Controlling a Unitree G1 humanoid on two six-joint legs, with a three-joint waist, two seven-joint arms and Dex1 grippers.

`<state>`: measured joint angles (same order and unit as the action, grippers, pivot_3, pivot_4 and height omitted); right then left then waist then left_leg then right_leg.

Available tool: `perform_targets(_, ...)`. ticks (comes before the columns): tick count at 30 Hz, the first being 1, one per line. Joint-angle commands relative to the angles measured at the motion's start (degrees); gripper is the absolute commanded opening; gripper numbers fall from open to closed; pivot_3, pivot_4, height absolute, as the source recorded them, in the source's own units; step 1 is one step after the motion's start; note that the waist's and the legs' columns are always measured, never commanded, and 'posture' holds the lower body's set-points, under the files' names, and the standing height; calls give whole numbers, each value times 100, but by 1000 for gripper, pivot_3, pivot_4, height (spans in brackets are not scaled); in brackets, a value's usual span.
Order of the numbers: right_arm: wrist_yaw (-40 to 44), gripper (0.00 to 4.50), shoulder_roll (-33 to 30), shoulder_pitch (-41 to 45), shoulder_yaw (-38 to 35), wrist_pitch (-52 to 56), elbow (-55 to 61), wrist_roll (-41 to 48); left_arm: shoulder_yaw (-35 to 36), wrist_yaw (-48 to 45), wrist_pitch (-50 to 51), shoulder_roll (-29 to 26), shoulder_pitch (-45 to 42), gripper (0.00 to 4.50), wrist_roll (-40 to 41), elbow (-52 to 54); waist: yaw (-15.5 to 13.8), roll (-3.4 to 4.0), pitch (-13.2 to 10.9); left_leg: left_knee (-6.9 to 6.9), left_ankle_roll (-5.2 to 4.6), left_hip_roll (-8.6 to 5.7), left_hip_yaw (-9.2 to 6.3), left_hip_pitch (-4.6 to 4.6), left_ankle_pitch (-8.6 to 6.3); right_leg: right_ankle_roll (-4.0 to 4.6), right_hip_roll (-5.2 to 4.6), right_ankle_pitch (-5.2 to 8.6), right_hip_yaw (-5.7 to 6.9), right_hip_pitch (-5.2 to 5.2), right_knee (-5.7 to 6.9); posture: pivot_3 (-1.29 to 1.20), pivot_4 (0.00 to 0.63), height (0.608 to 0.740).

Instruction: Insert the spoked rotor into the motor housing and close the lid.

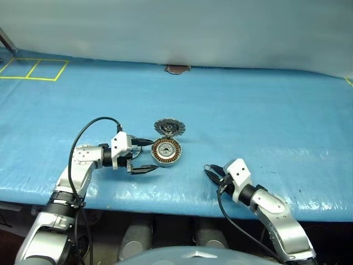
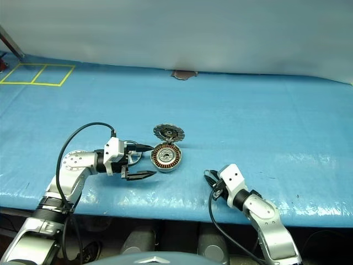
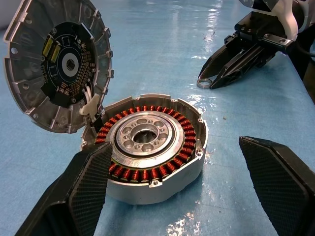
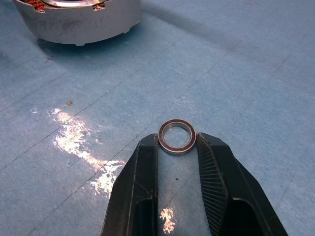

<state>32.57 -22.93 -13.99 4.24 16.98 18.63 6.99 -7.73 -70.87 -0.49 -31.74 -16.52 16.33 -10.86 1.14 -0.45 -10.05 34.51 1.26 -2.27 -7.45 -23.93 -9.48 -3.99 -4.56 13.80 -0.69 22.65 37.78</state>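
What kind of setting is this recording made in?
Likely a lab test bench: a table under a blue plastic sheet with yellow tape squares, a plain pale backdrop, and an opened motor housing.

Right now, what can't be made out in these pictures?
- Metal ring in the right gripper: too small in the head views; the right wrist view leaves lifted or resting unclear.
- Motor housing: near wall partly hidden by the left gripper in the left wrist view; cut off by the edge in the right wrist view.
- Lid: outer face turned away.
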Motion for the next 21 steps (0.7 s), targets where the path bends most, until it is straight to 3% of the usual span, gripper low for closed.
perform_targets(1,-41,773,-61,-30,-2,136,25,11,97,34,-35,-50,-15,4500,18,112,0,0,0,0,0,0,0,0,0,0,0,0,0,0,0,0,150,740)
perform_targets(9,-46,773,-123,291,12,683,834,204,148,43,22,-153,49,4500,55,161,5,0,0,0,0,0,-1,-2,0,0,0,0,-1,5,1,0,150,740)
perform_targets(21,104,773,-234,1911,907,1789,1391,188,224,173,-47,-232,89,4500,32,123,7,0,-1,-2,-1,-1,-2,-8,0,0,1,0,2,11,0,0,150,740)
